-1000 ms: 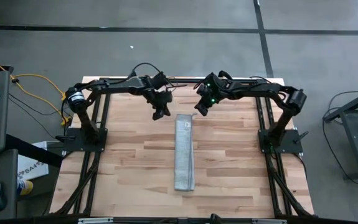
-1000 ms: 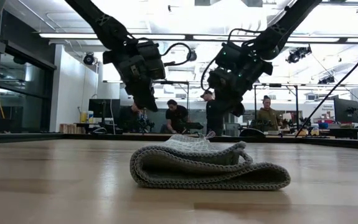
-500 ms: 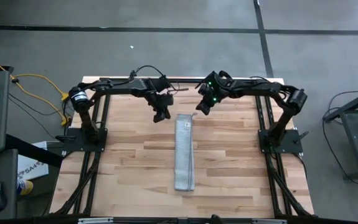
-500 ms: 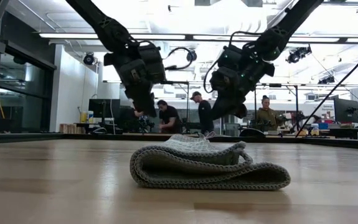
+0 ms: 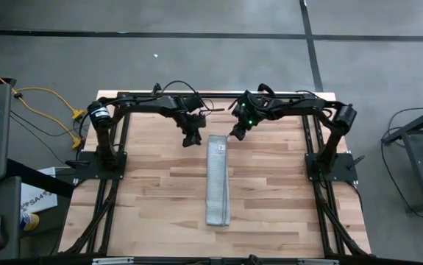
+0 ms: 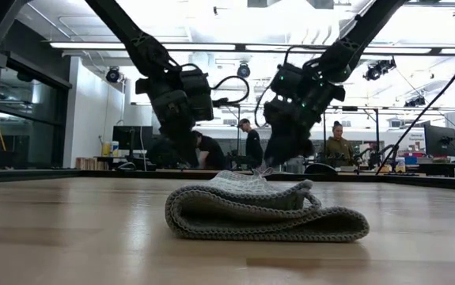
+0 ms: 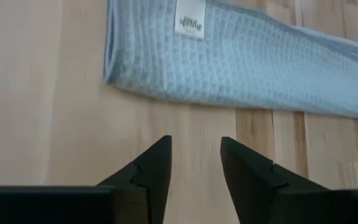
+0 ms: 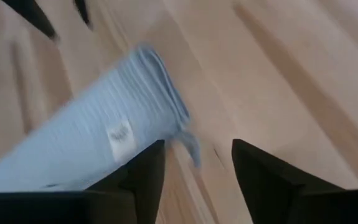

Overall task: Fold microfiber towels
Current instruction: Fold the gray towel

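Observation:
The light grey towel (image 5: pixel 218 179) lies on the table folded into a long narrow strip that runs from far to near, with a white label (image 7: pixel 190 18) near its far end. The low view shows its near folded end (image 6: pixel 267 214). My left gripper (image 5: pixel 190 138) hovers open just left of the strip's far end, touching nothing; its wrist view shows the towel (image 7: pixel 241 59) ahead of the open fingers (image 7: pixel 194 168). My right gripper (image 5: pixel 235 133) hovers open just right of the far end, with the towel's far corner (image 8: pixel 160 93) ahead of it.
Bare wooden table (image 5: pixel 152 184) lies on both sides of the strip. The arms' bases stand at the left (image 5: pixel 97 158) and right (image 5: pixel 332 162) edges. People stand in the room beyond the table (image 6: pixel 247 146).
Both grippers have come down toward the table near the towel's far end. My left gripper has moved slightly right toward the strip. My right gripper has moved a little toward the strip as well. The towel has stayed as it was.

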Controlling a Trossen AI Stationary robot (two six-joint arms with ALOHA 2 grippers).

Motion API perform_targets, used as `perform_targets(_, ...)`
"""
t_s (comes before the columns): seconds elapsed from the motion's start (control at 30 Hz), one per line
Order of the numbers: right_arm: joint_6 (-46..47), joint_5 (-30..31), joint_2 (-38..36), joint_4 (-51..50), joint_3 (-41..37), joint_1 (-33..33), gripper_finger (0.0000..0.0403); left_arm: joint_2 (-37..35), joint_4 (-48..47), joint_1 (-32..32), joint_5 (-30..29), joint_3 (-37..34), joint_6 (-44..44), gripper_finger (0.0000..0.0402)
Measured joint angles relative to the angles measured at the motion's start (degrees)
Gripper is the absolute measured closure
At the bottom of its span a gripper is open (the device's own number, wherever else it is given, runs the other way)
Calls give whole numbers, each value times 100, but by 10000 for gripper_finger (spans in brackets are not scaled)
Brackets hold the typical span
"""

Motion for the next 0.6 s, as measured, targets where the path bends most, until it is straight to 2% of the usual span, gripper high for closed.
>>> perform_targets(0.33, 321, 1, 381, 428, -5, 127, 191, 48, 126, -40, 150, 3, -2, 261)
perform_targets(0.6, 435, 62, 447, 574, -8, 212, 187, 48, 155, -40, 173, 3, -2, 261)
